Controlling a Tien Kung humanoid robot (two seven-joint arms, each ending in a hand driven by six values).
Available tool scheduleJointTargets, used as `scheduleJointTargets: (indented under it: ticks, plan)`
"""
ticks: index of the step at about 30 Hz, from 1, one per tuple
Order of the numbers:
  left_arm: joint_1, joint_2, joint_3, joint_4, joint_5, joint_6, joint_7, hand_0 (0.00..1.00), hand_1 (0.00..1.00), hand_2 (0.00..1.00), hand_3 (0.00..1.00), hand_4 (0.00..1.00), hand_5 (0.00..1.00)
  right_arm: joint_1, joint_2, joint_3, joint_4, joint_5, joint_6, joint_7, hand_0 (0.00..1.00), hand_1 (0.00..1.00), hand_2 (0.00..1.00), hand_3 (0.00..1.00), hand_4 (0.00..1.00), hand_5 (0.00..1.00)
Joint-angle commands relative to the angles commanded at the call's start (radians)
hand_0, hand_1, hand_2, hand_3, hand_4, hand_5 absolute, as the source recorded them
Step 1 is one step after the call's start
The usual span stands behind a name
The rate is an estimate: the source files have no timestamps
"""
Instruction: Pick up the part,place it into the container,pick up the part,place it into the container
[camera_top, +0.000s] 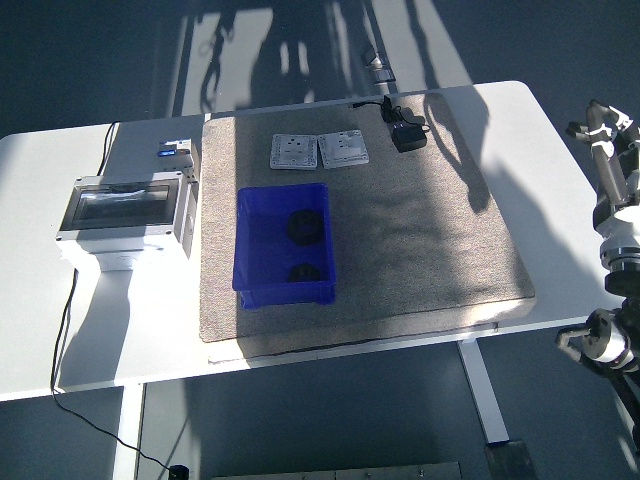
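Note:
A blue plastic container (284, 287) sits on the grey mat (420, 240), left of its middle. Two dark round parts lie inside it, one (303, 225) toward the far end and one (299, 272) toward the near end. My right hand (605, 135) is raised off the table's right edge, far from the container, its fingers half open and holding nothing. The left arm is out of the picture.
Two white socket plates (320, 150) lie at the mat's far edge, with a black power adapter (407, 133) and cable to their right. A grey electrical box (125, 215) with a clear lid stands on the table at the left.

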Motion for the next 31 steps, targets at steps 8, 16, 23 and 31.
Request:
scheduleJointTargets:
  ticks: [8, 16, 23, 31]
  plan:
    - [0.000, 0.000, -0.001, 0.000, 0.002, 0.002, -0.001, 0.604, 0.298, 0.482, 0.593, 0.622, 0.845, 0.005, 0.000, -0.021, -0.001, -0.034, -0.003, -0.008, 0.802, 0.408, 0.329, 0.317, 0.865, 0.199]
    - [0.000, 0.000, -0.003, 0.000, 0.004, 0.005, -0.002, 0.600, 0.299, 0.481, 0.589, 0.619, 0.838, 0.007, 0.003, -0.051, -0.014, -0.037, -0.004, -0.011, 0.330, 0.131, 0.169, 0.243, 0.752, 0.040]
    - [0.001, 0.001, -0.007, 0.000, 0.009, 0.006, -0.002, 0.599, 0.299, 0.480, 0.587, 0.617, 0.832, 0.006, 0.004, -0.061, -0.027, -0.125, 0.110, -0.125, 0.384, 0.257, 0.293, 0.375, 0.998, 0.292]
    - [0.000, 0.001, -0.008, 0.000, 0.010, 0.007, -0.003, 0.599, 0.299, 0.479, 0.587, 0.615, 0.831, 0.007, 0.004, -0.072, -0.037, -0.151, 0.214, -0.200, 0.942, 0.992, 0.998, 0.998, 0.998, 0.605]
